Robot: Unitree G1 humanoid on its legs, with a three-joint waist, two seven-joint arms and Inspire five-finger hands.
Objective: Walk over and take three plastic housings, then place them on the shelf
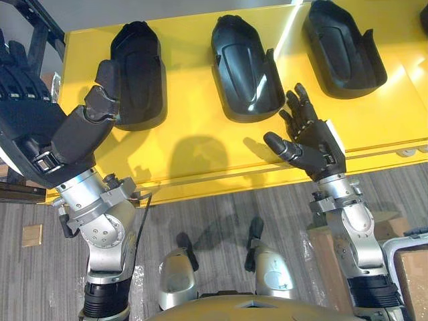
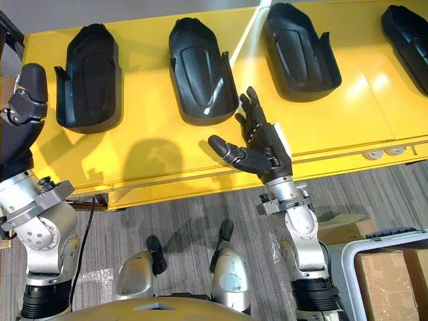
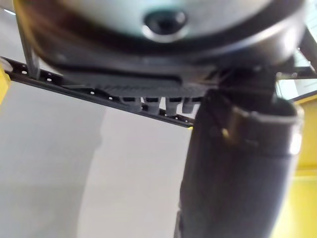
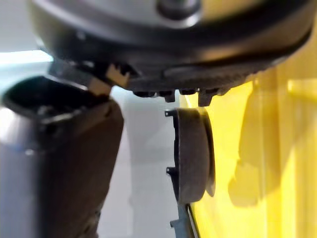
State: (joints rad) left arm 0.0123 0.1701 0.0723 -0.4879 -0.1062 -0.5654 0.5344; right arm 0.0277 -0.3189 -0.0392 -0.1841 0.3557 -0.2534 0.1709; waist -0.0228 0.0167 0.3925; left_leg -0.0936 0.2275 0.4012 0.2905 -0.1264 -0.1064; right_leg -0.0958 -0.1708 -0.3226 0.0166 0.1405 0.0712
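Dark metal rack (image 1: 37, 27) is standing at the far left, beside the end of the yellow tabletop (image 1: 200, 140).

Left hand (image 1: 32, 124) is hanging raised, close under the head camera, over the left end of the tabletop. Fingers are stretching out fairly straight and the thumb (image 1: 105, 83) is pointing toward the leftmost housing. Hand is wide and holding nothing. In the left eye view the thumb is overlapping that housing's edge; in the right eye view it is standing clear of it, so no contact.

Four black plastic housings are lying in a row on the tabletop, hollow side up, each apart from the next:
- leftmost housing (image 1: 137, 73), nearest the left hand
- second housing (image 1: 246, 67), light glinting along its inner wall
- third housing (image 1: 342, 47)
- fourth housing (image 2: 408, 37), running partly past the right edge of the view

Right hand (image 1: 317, 144) is hovering over the front part of the tabletop, below the gap between the second and third housings. Fingers are spreading out toward the row and the thumb is sticking out to the side. Hand is wide and gripping nothing, touching no housing.

Grey bin (image 2: 348, 267) is sitting on the carpet at lower right, with a cardboard box (image 2: 391, 281) inside it.
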